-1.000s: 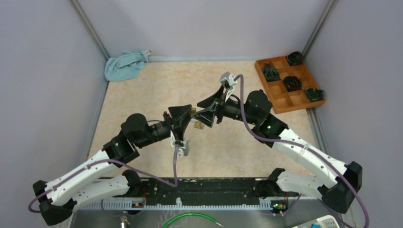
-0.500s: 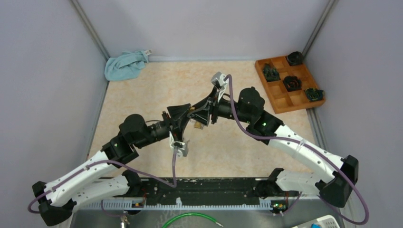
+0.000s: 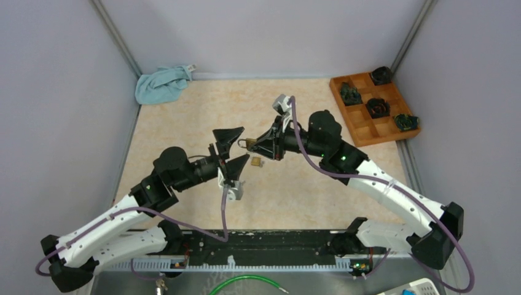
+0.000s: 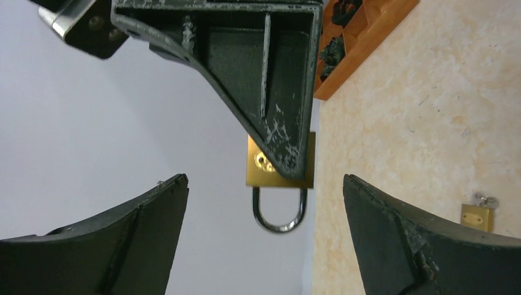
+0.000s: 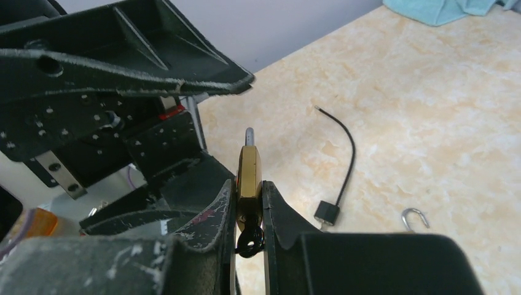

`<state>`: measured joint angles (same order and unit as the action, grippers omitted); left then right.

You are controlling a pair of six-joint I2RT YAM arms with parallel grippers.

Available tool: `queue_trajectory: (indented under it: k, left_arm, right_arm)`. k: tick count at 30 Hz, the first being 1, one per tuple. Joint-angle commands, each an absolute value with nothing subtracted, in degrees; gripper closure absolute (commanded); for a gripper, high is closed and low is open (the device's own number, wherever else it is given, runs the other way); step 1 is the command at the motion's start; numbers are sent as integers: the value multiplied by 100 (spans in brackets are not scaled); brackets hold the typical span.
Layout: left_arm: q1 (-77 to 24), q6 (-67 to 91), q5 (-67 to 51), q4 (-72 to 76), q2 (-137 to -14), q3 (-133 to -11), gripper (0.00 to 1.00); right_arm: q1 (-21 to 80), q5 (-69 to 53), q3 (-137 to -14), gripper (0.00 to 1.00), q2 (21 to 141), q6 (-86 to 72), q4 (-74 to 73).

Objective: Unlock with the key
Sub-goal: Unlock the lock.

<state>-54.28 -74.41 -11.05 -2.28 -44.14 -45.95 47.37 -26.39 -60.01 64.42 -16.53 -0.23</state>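
Fingers (image 5: 279, 215) of the right gripper (image 5: 249, 192) are pressed flat against the two broad faces of a brass padlock (image 5: 249, 175), which is held clear of the table (image 3: 184, 110) near its middle. The left gripper (image 4: 265, 184) is spread wide and nothing is held in it. The padlock's long axis is laid along the line between the two grippers. Its shackle (image 4: 279, 212) is pointed left, toward the open left fingers (image 4: 141, 246), while the other end of the body is buried between the right fingers. In the left wrist view the lock is seen straight ahead, centred on the gap but beyond the fingertips, not between them. No key can be made out with certainty. A small dark thing (image 5: 249, 241) is seen hanging under the lock at the root of the right fingers, and what it is cannot be told. A small brass piece (image 3: 257, 162) with a silvery bit at one end is seen lying on the table just right of the left gripper's near finger, so the free left arm is judged the nearer to it. At the far right a wooden tray (image 3: 362, 132) is set, and dark rosette-like objects (image 3: 377, 107) are seen in four of its compartments, one in each. The rest look bare.
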Motion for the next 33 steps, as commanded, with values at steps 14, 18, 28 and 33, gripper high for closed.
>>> queue_trajectory:
  k: [14, 18, 28, 33]
  left_arm:
    - [-4215, -3002, -3129, -3291, -5354, -6767, 9]
    - [-3659, -2529, -4225, -3669, -5699, -7120, 16]
    - [-3593, -2218, -5259, -3760, -5914, -7115, 21]
    - [-3579, -2143, -5350, -3641, -5970, -7021, 28]
  right_arm:
    - [4165, -3853, -6071, 100, 5585, -344, -512]
    - [4166, -4089, -6224, 100, 5703, -227, -714]
    - [4353, -4174, -6319, 100, 6091, -263, -553]
    - [4545, -4225, -6438, 100, 6296, -215, -542]
